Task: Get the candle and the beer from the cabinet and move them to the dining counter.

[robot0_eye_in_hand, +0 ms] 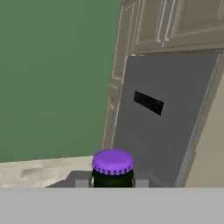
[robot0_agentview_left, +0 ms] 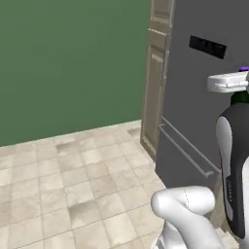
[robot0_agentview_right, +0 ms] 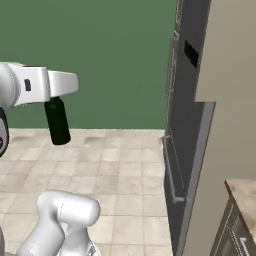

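The beer (robot0_agentview_right: 57,122) is a dark green-black bottle hanging upright below my white hand, above the tiled floor. My gripper (robot0_agentview_right: 54,101) is shut on its neck. In the hand view its purple cap (robot0_eye_in_hand: 113,161) sits between my two fingertips (robot0_eye_in_hand: 81,182), with the gripper (robot0_eye_in_hand: 112,181) closed around the glass just under it. In the left base view the gripper (robot0_agentview_left: 238,90) and the beer (robot0_agentview_left: 240,97) are at the right edge. Beige cabinet doors with silver bar handles (robot0_eye_in_hand: 165,21) show above a dark grey fridge. The candle and the dining counter are out of view.
A tall dark grey fridge (robot0_agentview_left: 204,112) with a long bar handle (robot0_agentview_left: 187,146) stands close on the right, framed by beige panels (robot0_agentview_left: 155,78). A green wall (robot0_agentview_left: 73,63) lies ahead over a tiled floor (robot0_agentview_left: 82,185). A stone worktop corner (robot0_agentview_right: 244,192) with drawers is at lower right.
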